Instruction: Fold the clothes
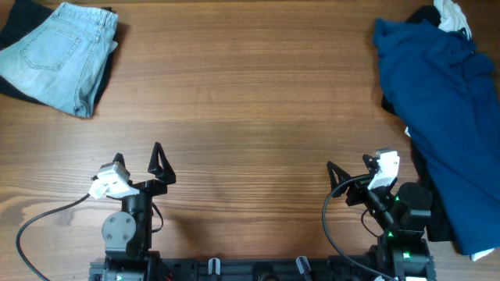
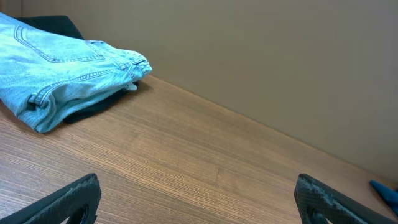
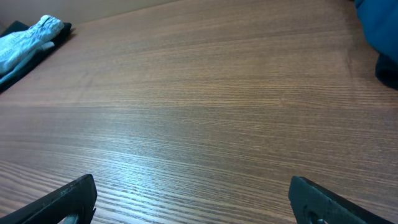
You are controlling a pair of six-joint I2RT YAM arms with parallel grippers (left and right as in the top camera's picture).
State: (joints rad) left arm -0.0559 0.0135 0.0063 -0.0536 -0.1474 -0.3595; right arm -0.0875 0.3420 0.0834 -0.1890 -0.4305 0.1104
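Observation:
The teal-blue shirt (image 1: 449,109) lies crumpled along the table's right edge, from the far corner to the near side. A bit of it shows at the top right of the right wrist view (image 3: 380,25) and at the far right of the left wrist view (image 2: 387,190). My left gripper (image 1: 139,160) is open and empty near the front left, far from the shirt. My right gripper (image 1: 349,168) is open and empty near the front right, just left of the shirt's lower part. In both wrist views only bare wood lies between the open fingers (image 2: 198,199) (image 3: 193,199).
Folded pale-blue jeans (image 1: 58,55) lie on dark cloth at the far left corner, also in the left wrist view (image 2: 59,68) and right wrist view (image 3: 28,40). A white garment with black cloth (image 1: 449,16) sits at the far right corner, behind the shirt. The wooden table (image 1: 250,101) spans the view.

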